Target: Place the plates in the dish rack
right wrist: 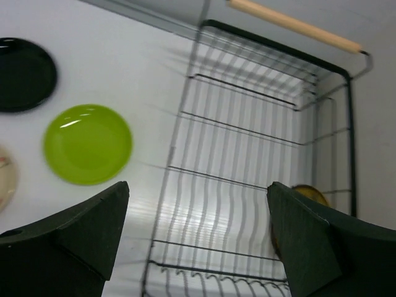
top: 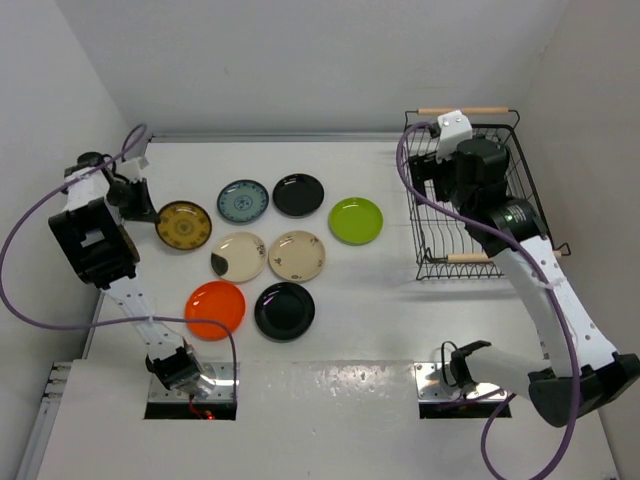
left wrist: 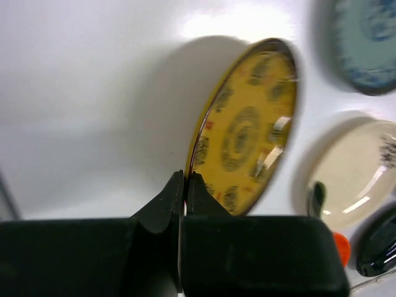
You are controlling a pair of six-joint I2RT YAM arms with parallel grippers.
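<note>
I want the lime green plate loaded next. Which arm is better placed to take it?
Right. The right gripper is open over the dish rack, and the lime green plate lies just beside that rack. The left gripper is shut on the rim of the yellow patterned plate, farther away.

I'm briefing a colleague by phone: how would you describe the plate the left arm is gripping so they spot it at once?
On the white table, look far left of the black wire dish rack. The yellow plate is the leftmost one lying there, beside the teal plate. It alone there has a brown pattern on yellow, and the left fingers pinch its rim.
</note>
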